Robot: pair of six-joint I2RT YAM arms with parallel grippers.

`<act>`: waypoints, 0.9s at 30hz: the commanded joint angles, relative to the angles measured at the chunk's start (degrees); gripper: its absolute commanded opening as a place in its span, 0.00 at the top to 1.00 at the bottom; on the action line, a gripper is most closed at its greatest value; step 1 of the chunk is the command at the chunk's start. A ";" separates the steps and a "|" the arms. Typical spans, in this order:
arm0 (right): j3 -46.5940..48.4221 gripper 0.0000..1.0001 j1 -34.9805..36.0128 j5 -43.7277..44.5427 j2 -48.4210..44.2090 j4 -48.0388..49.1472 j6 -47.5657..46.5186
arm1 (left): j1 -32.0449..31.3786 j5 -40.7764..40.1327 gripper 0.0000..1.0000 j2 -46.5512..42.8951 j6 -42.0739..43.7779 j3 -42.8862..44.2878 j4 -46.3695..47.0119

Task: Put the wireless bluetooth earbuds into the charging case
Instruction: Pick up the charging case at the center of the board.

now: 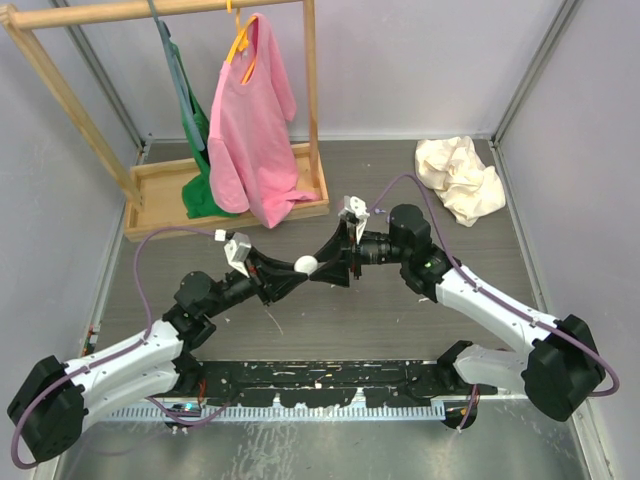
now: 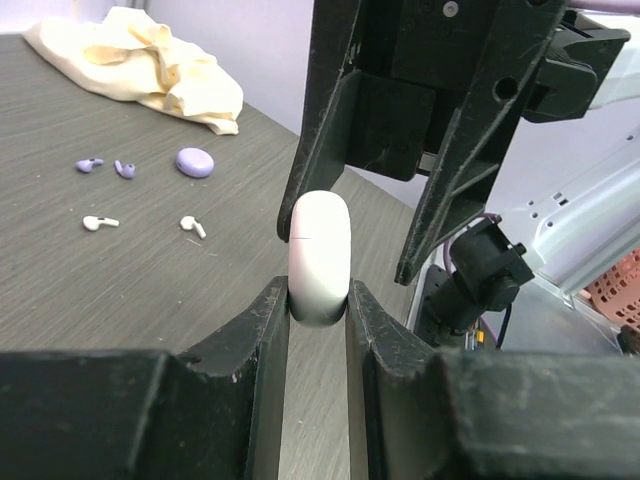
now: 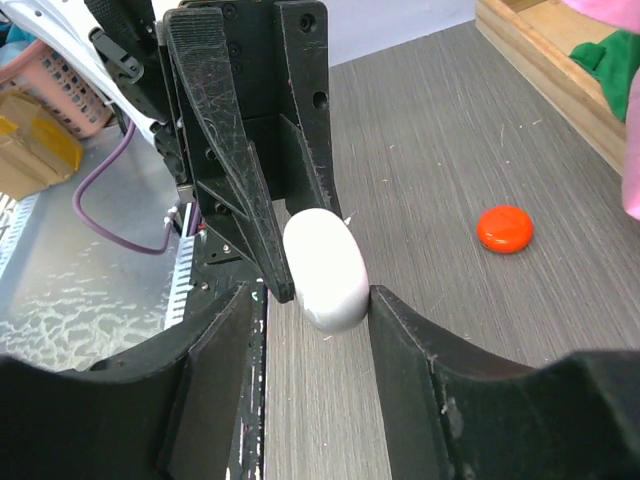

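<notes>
Over the middle of the bench (image 1: 380, 320) my two arms are meeting tip to tip. My left hand (image 2: 318, 305) is clamping the white charging case (image 2: 318, 255) narrowly between both fingers (image 2: 268, 335), and the case is standing on edge with its lid closed. My right hand (image 3: 318, 300) is facing it from the other side. Its jaws are standing wider than the case and straddling it. One finger (image 3: 405, 335) is pressing against the case's side, while the other is staying just clear of it, beside a left-hand fingertip.

Farther out on the right, the earbuds are lying loose on the bench, well apart from the case I am holding. Two white earbuds (image 2: 99, 222) are lying nearer. Two lilac earbuds (image 2: 89, 164) are sitting just beyond them, with a closed lilac case (image 2: 194, 162) just beside the lilac pair. To the left, a red case (image 3: 504, 228) is resting flat on the bench, near the wooden rack (image 1: 160, 190).

At the far right, a cream cloth (image 1: 460, 178) is lying crumpled. At the far left, a pink shirt (image 1: 250, 120) and a green garment (image 1: 200, 140) are hanging from the rack.
</notes>
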 commanded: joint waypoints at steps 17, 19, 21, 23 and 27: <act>7.91 0.88 -0.13 -5.06 0.93 -12.33 -11.38 | 0.20 7.48 0.88 -0.71 1.39 3.47 1.62; 9.09 0.93 -0.12 -4.55 1.00 -15.29 -13.05 | 0.25 8.39 0.83 -1.09 2.60 3.92 -0.11; 10.52 0.96 0.03 -4.23 1.26 -18.89 -14.93 | 0.23 9.51 0.79 -1.41 4.00 4.32 -1.77; 12.05 0.96 0.40 -3.88 1.57 -23.04 -17.60 | 0.21 10.56 0.75 -1.50 5.02 4.90 -2.97; 15.73 0.98 2.36 -0.82 3.00 -31.64 -23.20 | 0.20 13.79 0.68 -0.54 6.21 6.02 -4.23</act>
